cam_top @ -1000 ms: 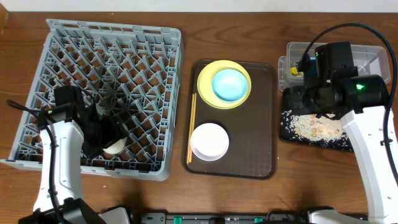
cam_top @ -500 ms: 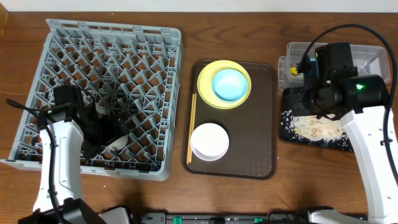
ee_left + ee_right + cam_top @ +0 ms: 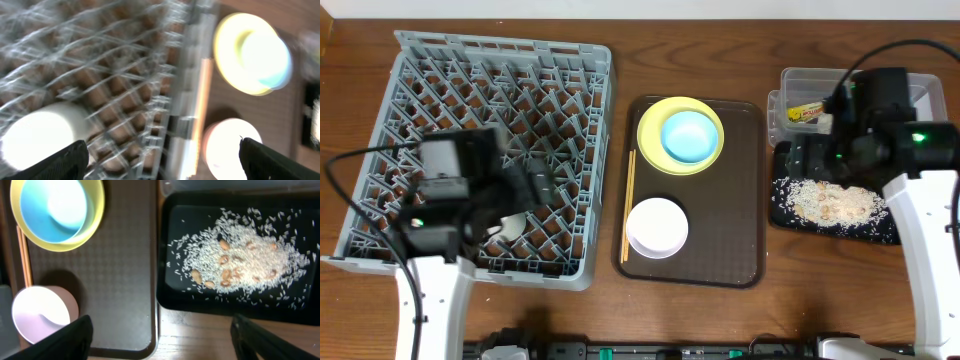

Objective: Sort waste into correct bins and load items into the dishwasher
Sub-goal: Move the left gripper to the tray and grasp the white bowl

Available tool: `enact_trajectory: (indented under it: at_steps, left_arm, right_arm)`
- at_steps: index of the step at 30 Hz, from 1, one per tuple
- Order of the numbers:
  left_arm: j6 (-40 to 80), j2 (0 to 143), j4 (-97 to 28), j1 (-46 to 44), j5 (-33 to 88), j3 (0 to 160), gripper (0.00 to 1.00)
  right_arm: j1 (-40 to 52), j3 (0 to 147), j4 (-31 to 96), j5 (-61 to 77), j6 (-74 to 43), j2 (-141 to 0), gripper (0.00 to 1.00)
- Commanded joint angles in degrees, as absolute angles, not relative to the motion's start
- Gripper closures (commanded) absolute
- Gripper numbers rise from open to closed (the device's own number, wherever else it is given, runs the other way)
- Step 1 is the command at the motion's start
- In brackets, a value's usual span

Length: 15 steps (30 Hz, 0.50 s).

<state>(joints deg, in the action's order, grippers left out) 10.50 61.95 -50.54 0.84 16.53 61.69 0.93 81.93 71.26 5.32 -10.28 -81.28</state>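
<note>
The white cup (image 3: 510, 226) lies in the grey dishwasher rack (image 3: 440, 70), near its front edge. In the left wrist view the cup (image 3: 40, 136) shows blurred at the lower left, and my left gripper (image 3: 162, 162) hangs open and empty over the rack's right edge. The snack wrapper (image 3: 807, 111) lies in the clear tub (image 3: 920, 88). Rice scraps (image 3: 240, 260) cover the black tray (image 3: 170, 295). My right gripper (image 3: 162, 340) is open and empty above that tray's near left corner. The blue bowl (image 3: 688, 137) sits on the yellow plate (image 3: 652, 118). The pink-white bowl (image 3: 657, 228) and the chopsticks (image 3: 628, 205) lie nearby.
The plate, both bowls and the chopsticks rest on the dark brown serving tray (image 3: 735, 220) between the rack and the bins. The clear tub and black tray stand against each other at the table's right edge. Bare wood (image 3: 770, 320) runs along the front.
My right gripper has opened and drawn back to the right, leaving the wrapper in the clear tub. My left arm has risen and swung right, away from the cup.
</note>
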Motion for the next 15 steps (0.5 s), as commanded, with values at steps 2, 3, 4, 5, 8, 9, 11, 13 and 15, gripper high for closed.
enact_trajectory:
  at_steps: [2, 3, 4, 5, 8, 9, 11, 13, 15]
  left_arm:
    - [10.94, 62.74, -48.10, -11.62, 12.67, 62.59, 0.04]
    - [11.33, 63.57, -47.51, -14.83, 10.76, 62.59, 0.04]
    - [11.44, 64.42, -46.98, -17.52, 9.67, 62.59, 0.04]
    - [11.44, 65.60, -46.33, -20.56, 8.86, 62.59, 0.04]
    - [11.44, 69.63, -44.29, -28.18, 8.69, 62.59, 0.04]
    - [11.44, 71.31, -43.38, -30.79, 8.67, 62.59, 0.04]
    - [11.44, 74.72, -41.69, -35.29, 8.29, 62.59, 0.04]
    - [11.44, 78.32, -39.99, -39.20, 8.25, 62.59, 0.04]
    - [11.42, 81.91, -38.35, -42.39, 8.27, 62.59, 0.04]
  right_arm:
    - [-4.71, 82.76, 72.60, 8.05, -11.97, -81.08, 0.12]
    - [-5.89, 82.76, 73.01, 8.03, -11.94, -81.10, 0.11]
    - [-6.70, 82.76, 73.28, 8.01, -11.92, -81.10, 0.10]
    - [-7.38, 82.76, 73.60, 8.01, -11.68, -81.10, 0.08]
    - [-7.99, 82.76, 74.00, 7.94, -10.35, -81.10, 0.08]
    - [-7.99, 82.76, 74.06, 7.94, -10.11, -81.10, 0.08]
    - [-7.97, 82.76, 74.22, 7.94, -10.04, -81.10, 0.08]
    - [-7.97, 82.76, 74.43, 7.94, -10.02, -81.10, 0.07]
    - [-7.97, 82.72, 74.46, 7.94, -10.02, -81.10, 0.07]
